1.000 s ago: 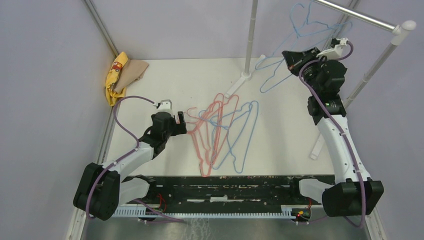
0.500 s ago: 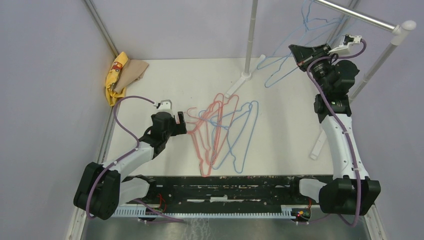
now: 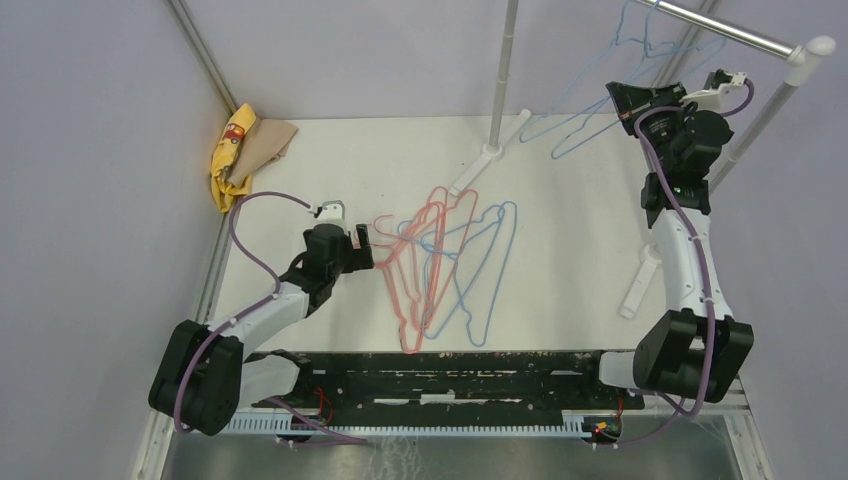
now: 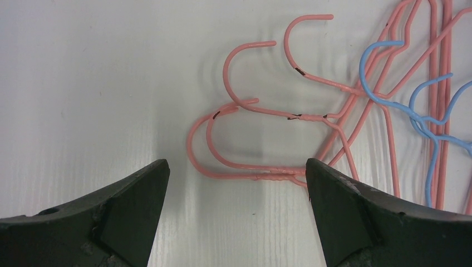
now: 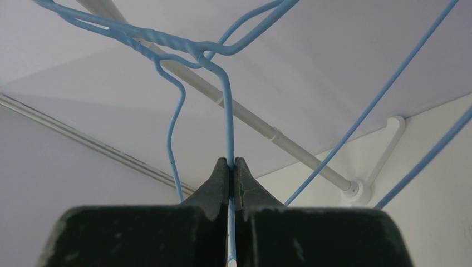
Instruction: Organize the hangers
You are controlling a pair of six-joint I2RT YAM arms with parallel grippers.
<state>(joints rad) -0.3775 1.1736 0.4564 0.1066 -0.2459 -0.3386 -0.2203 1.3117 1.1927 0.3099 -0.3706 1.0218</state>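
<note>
A pile of pink hangers [image 3: 410, 262] and light blue hangers [image 3: 487, 270] lies on the white table [image 3: 350, 160] mid-front. My left gripper [image 3: 368, 246] is open just left of the pile. In the left wrist view the pink hooks [image 4: 234, 139] lie between and just beyond its fingertips [image 4: 150, 178]. My right gripper [image 3: 618, 98] is raised at the back right, shut on a light blue hanger [image 3: 585, 125] held in the air near the silver rail [image 3: 720, 30]. In the right wrist view the blue wire [image 5: 228, 122] runs up from the closed jaws.
A yellow and tan cloth [image 3: 245, 150] lies at the table's back left corner. A white rack pole [image 3: 502, 70] stands on a foot at the back centre. Another white pole [image 3: 745, 140] rises at the right, and a white foot [image 3: 638, 285] lies near the right edge.
My right arm has moved the blue hanger to the right, towards the silver rail. The left arm and the pile have not moved.
</note>
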